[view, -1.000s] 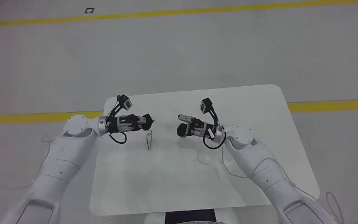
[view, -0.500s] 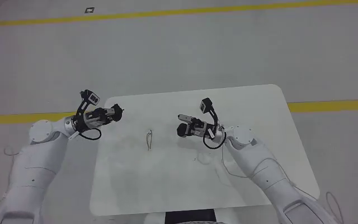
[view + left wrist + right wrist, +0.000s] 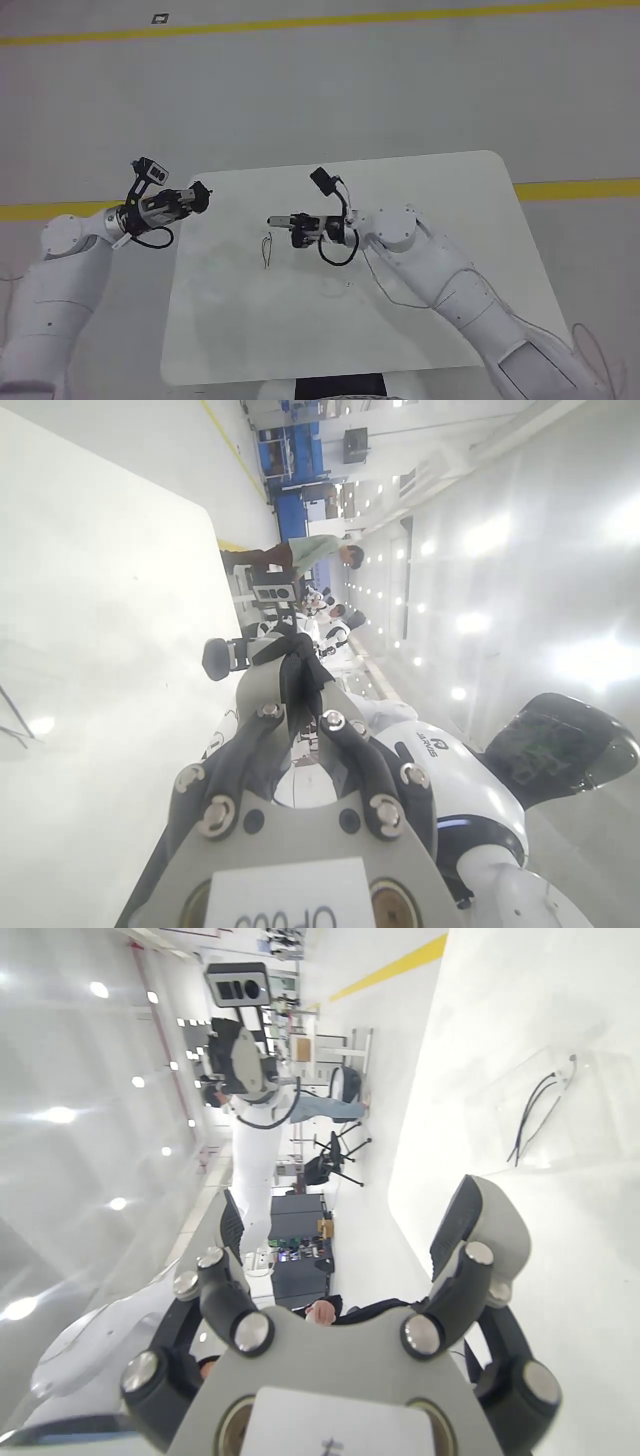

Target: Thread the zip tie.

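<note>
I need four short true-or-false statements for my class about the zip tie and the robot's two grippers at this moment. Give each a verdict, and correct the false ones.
1. The zip tie lies on the table, held by neither gripper. True.
2. The right gripper is shut. False: it is open, with its jaws standing apart.
3. The left gripper is shut. True.
4. The left gripper is nearer the zip tie than the right gripper. False: the right gripper is nearer, and the left gripper is out by the table's edge.
</note>
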Available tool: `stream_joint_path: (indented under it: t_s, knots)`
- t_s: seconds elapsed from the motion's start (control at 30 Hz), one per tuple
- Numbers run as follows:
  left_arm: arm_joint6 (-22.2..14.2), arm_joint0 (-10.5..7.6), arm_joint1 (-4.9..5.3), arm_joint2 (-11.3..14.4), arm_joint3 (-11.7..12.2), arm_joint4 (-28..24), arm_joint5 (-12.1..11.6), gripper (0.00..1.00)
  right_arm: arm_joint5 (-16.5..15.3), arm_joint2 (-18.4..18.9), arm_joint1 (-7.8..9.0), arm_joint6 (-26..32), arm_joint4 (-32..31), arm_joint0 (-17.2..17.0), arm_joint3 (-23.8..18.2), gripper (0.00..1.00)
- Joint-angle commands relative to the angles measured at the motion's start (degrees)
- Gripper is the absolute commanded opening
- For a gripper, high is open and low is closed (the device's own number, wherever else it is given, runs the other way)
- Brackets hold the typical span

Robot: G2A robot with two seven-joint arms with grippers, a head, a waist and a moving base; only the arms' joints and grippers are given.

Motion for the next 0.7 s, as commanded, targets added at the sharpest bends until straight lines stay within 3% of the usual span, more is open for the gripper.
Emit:
stream_joint_path:
  t_s: [0.0, 0.07, 0.1, 0.17, 0.5, 0.67]
  knots:
    - [0.0, 0.0, 0.0, 0.0, 0.0, 0.0, 0.0, 0.0, 6.5, -2.7, -0.73, -1.2, -2.8, 2.3, -0.3, 1.0]
    - [0.0, 0.0, 0.0, 0.0, 0.0, 0.0, 0.0, 0.0, 11.8, -5.5, -1.51, -2.2, -5.6, 4.1, -0.2, 1.0]
    - [0.0, 0.0, 0.0, 0.0, 0.0, 0.0, 0.0, 0.0, 12.2, -6.6, -1.8, -2.2, -6.8, 4.7, 0.3, 1.0]
    - [0.0, 0.0, 0.0, 0.0, 0.0, 0.0, 0.0, 0.0, 12.2, -8.4, -2.25, -1.5, -8.4, 5.7, 0.8, 1.0]
    - [0.0, 0.0, 0.0, 0.0, 0.0, 0.0, 0.0, 0.0, 12.2, -9.1, -2.32, -1.9, -9.9, 5.6, 0.5, 1.0]
    - [0.0, 0.0, 0.0, 0.0, 0.0, 0.0, 0.0, 0.0, 12.2, -13.3, -4.24, 0.1, -14.5, 9.5, 3.7, 1.0]
